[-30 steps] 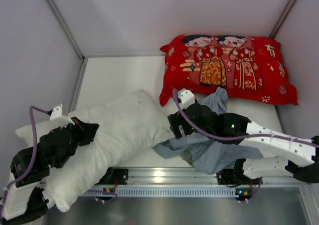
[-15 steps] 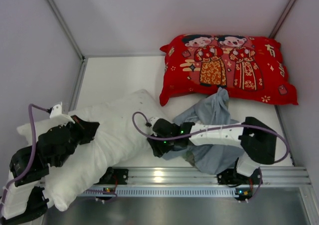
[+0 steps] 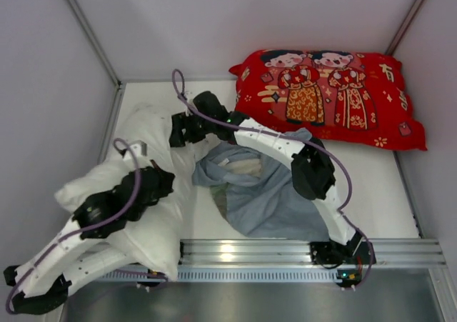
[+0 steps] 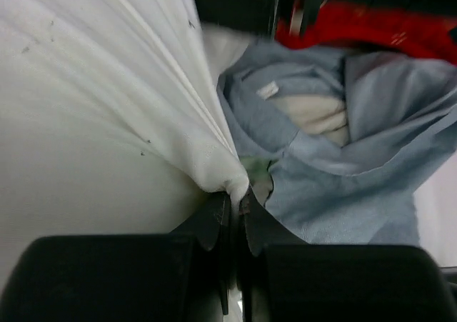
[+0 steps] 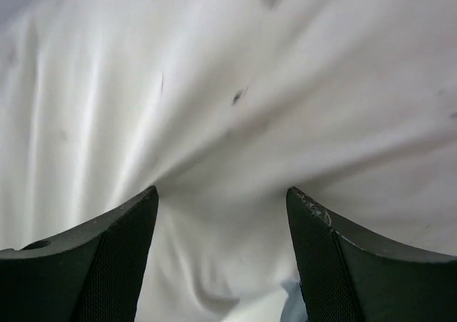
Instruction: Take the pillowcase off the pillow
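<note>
**Left claw** was clamped on a pinch of the pillow at its right edge. The right claw, jaws apart, pressed into the pillow's far end without gripping it. The pillowcase lay heaped, blue-grey side out, on the counter right of the pillow, its edge just beside the pinch. The red pillow lay at the far right. The case looked fully off, so the step in hand was probably parting the two. You would have done best to confirm the left claw held white cloth only, close the right claw on a fold, then draw the pillow left, low and slowly.
</note>
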You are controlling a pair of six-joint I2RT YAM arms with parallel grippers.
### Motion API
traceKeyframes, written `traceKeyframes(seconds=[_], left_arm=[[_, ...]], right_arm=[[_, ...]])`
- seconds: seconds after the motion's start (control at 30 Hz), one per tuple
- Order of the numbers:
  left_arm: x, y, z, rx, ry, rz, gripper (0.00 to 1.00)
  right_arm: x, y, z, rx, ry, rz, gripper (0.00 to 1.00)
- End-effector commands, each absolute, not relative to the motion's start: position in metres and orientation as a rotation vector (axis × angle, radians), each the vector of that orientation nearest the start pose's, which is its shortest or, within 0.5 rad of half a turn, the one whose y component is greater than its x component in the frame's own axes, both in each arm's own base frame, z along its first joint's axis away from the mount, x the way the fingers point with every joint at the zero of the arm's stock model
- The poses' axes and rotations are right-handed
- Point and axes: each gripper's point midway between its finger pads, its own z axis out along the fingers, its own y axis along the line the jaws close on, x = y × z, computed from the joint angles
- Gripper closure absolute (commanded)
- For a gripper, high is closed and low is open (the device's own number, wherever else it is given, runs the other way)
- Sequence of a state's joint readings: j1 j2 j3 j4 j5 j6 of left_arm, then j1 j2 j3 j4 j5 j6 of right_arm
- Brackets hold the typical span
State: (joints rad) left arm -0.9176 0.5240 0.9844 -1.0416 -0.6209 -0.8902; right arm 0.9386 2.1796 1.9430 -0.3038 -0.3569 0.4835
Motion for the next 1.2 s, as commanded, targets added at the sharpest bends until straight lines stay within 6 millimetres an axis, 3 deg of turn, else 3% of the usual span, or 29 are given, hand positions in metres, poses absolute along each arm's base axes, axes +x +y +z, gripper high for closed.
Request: traceKeyframes(seconds=[0.0, 0.03, 0.07, 0.13, 0.2, 0.23, 0.27, 0.33, 0.37, 0.43, 0.47, 0.57, 0.6, 0.67, 0.7, 0.77, 0.8, 0.83, 0.87, 0.97, 1.03, 1.17], left_arm=[[0.185, -0.171, 0.229, -0.271, 2.110, -0.668, 1.00], [0.196, -0.172, 0.213, -0.283, 2.142, -0.572, 1.00], [0.205, -0.166, 0.213, -0.320, 2.144, -0.516, 1.00], [0.220, -0.157, 0.214, -0.339, 2.152, -0.423, 1.00], [0.240, -0.144, 0.235, -0.399, 2.092, -0.416, 1.00], [0.246, -0.146, 0.238, -0.358, 2.098, -0.430, 1.00], [0.258, -0.137, 0.247, -0.400, 2.075, -0.428, 1.00], [0.271, -0.139, 0.247, -0.392, 2.089, -0.455, 1.00], [0.275, -0.152, 0.235, -0.362, 2.148, -0.499, 0.99], [0.286, -0.165, 0.223, -0.336, 2.174, -0.545, 0.98], [0.289, -0.176, 0.205, -0.312, 2.231, -0.561, 0.97], [0.297, -0.178, 0.176, -0.332, 2.297, -0.514, 0.97], [0.300, -0.177, 0.162, -0.348, 2.330, -0.479, 0.96], [0.300, -0.173, 0.154, -0.374, 2.343, -0.454, 0.88], [0.300, -0.173, 0.156, -0.371, 2.340, -0.453, 0.69], [0.292, -0.178, 0.180, -0.330, 2.308, -0.471, 0.47], [0.289, -0.181, 0.195, -0.298, 2.272, -0.467, 0.20], [0.288, -0.177, 0.218, -0.262, 2.198, -0.437, 0.05], [0.281, -0.187, 0.241, -0.212, 2.164, -0.465, 0.04], [0.272, -0.187, 0.271, -0.196, 2.123, -0.494, 0.03], [0.264, -0.188, 0.277, -0.200, 2.113, -0.540, 0.04], [0.242, -0.180, 0.296, -0.223, 2.052, -0.653, 0.04]], right_arm=[[0.348, 0.527, 0.224, -0.676, 2.084, 1.310, 0.31], [0.357, 0.512, 0.242, -0.650, 2.060, 1.290, 0.31], [0.356, 0.499, 0.224, -0.670, 2.090, 1.225, 0.30], [0.351, 0.469, 0.222, -0.653, 2.103, 1.105, 0.30], [0.344, 0.449, 0.209, -0.633, 2.147, 1.053, 0.29], [0.338, 0.429, 0.188, -0.598, 2.207, 0.992, 0.29], [0.335, 0.420, 0.175, -0.578, 2.239, 0.959, 0.29], [0.333, 0.403, 0.147, -0.538, 2.300, 0.877, 0.29], [0.323, 0.392, 0.119, -0.525, 2.376, 0.845, 0.29], [0.314, 0.381, 0.096, -0.491, 2.433, 0.819, 0.31], [0.304, 0.374, 0.075, -0.467, 2.467, 0.812, 0.31], [0.288, 0.351, 0.042, -0.365, 2.556, 0.745, 0.32], [0.285, 0.346, 0.037, -0.336, 2.574, 0.727, 0.32], [0.273, 0.332, 0.029, -0.293, 2.604, 0.697, 0.32], [0.272, 0.329, 0.030, -0.301, 2.595, 0.694, 0.32], [0.268, 0.326, 0.037, -0.343, 2.577, 0.694, 0.32], [0.268, 0.325, 0.042, -0.354, 2.566, 0.694, 0.32], [0.269, 0.325, 0.058, -0.359, 2.535, 0.707, 0.32], [0.270, 0.326, 0.066, -0.366, 2.508, 0.719, 0.32], [0.281, 0.338, 0.111, -0.385, 2.386, 0.788, 0.31], [0.292, 0.353, 0.136, -0.401, 2.328, 0.840, 0.31], [0.306, 0.380, 0.144, -0.473, 2.338, 0.876, 0.32]])
